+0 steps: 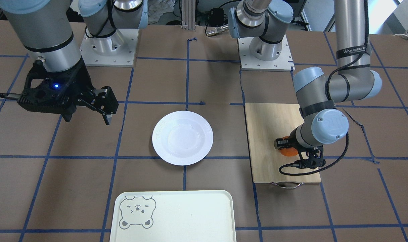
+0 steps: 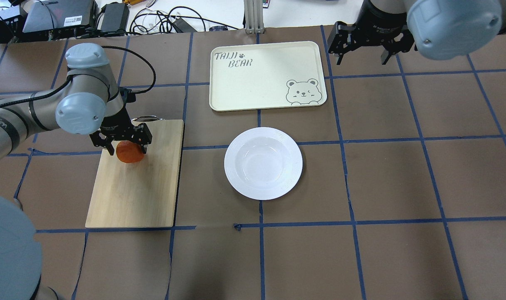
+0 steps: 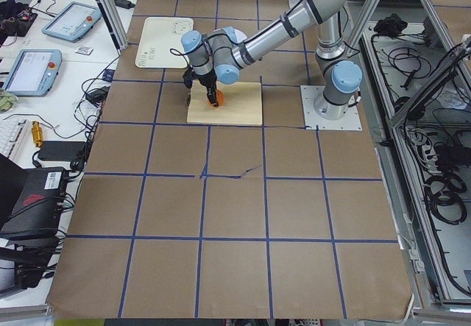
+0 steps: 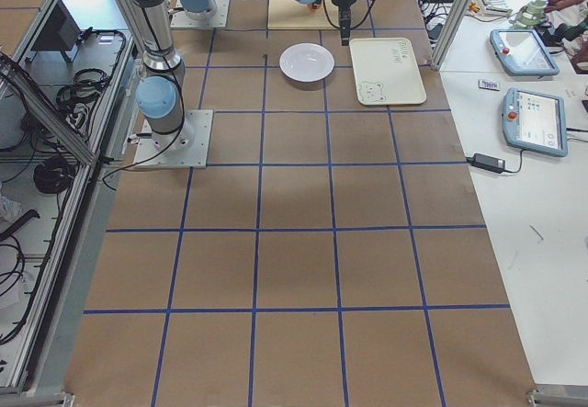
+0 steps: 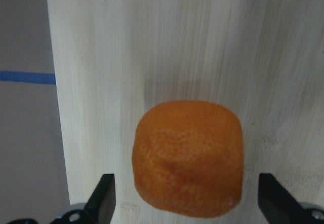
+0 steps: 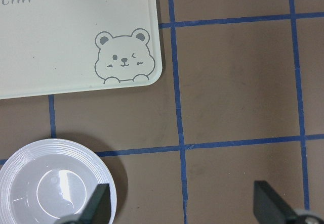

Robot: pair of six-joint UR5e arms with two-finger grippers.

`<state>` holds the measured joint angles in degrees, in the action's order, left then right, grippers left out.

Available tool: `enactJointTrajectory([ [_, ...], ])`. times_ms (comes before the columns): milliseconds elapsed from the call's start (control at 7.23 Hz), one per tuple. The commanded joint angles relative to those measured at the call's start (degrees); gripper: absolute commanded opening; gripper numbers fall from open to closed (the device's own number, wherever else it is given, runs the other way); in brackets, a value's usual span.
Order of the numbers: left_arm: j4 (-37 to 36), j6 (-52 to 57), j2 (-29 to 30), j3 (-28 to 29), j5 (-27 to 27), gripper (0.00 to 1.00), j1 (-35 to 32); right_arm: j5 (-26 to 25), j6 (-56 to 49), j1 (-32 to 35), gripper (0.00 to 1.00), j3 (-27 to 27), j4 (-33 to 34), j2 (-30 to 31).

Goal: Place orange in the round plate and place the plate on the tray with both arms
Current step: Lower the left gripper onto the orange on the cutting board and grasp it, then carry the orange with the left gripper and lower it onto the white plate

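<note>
The orange (image 5: 188, 158) rests on a bamboo board (image 2: 140, 187) at the table's left. My left gripper (image 2: 127, 149) is lowered over the fruit and open. Its fingers (image 5: 104, 199) stand either side of the orange with a gap on each side. The white round plate (image 2: 263, 163) sits empty at the table's middle. Beyond it lies the cream tray (image 2: 261, 79), bear face at its corner, nothing on it. My right gripper (image 2: 363, 58) hangs high off the tray's right end, open and holding nothing; its wrist view shows the plate (image 6: 55, 183) and tray (image 6: 61, 42) below.
The board's metal handle (image 1: 286, 184) points away from the robot. Blue tape lines grid the brown table cover. Both arm bases (image 1: 264, 50) stand at the robot-side edge. Cables and boxes (image 2: 111, 18) lie beyond the far edge.
</note>
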<state>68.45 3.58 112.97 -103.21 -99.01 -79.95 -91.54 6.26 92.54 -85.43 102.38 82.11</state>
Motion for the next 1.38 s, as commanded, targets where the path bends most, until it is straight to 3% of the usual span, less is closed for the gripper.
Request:
enactJointTrajectory([
  [0, 0.54, -5.29, -1.51, 0.81, 3.44, 0.04, -1.68, -0.21, 0.15, 0.01, 1.00, -0.17, 0.01, 0.59],
  [277, 1.77, -15.30, -3.98, 1.34, 7.33, 0.05, -9.21, -0.21, 0.15, 0.01, 1.00, -0.18, 0.01, 0.60],
  [553, 0.90, -37.31, -3.99, 2.04, 14.87, 0.05, -19.23, -0.91, -0.20, 0.01, 1.00, -0.18, -0.17, 1.03],
  [830, 0.29, -52.81, -1.63, 4.15, 19.27, 0.05, -28.20, -0.65, -0.82, -0.08, 1.00, -0.26, -0.34, 1.22],
  [968, -1.55, -54.37, -0.14, 4.24, 19.47, 0.10, -29.63, -0.22, -0.64, -0.26, 1.00, -1.13, -0.52, 1.30],
  [1106, -2.17, -55.34, 0.58, 4.07, 19.47, 0.25, -30.26, 0.05, -0.38, -0.26, 1.00, -2.19, 0.00, 1.48],
  [1245, -2.27, -55.35, 1.02, 4.16, 19.38, 0.99, -30.26, 0.22, -0.38, -0.17, 1.00, -2.37, 0.09, 1.48],
])
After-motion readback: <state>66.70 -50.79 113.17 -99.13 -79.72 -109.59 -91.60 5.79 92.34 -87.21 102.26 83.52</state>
